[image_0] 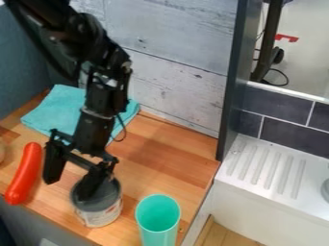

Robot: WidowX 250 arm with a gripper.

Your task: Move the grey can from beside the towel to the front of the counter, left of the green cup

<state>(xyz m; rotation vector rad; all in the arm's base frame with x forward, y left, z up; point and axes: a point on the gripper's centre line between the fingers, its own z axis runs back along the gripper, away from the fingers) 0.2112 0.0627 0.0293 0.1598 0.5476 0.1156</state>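
Black and spread wide, the empty pincer (67,187) overlaps a can (101,214) that its base keeps upright near the worktop's (164,144) front edge.

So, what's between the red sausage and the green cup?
In the camera view, a can stands between the red sausage and the green cup. Both fingers of the robot's hand also hang there, one at the can's top.

on the bench (168,143): one turquoise cloth (56,109) by the back edge, one red sausage (26,174) and one grey can (103,211) near the front edge, one green cup (158,223) near the front right corner, one partly visible pale object (2,150) left of the sausage.
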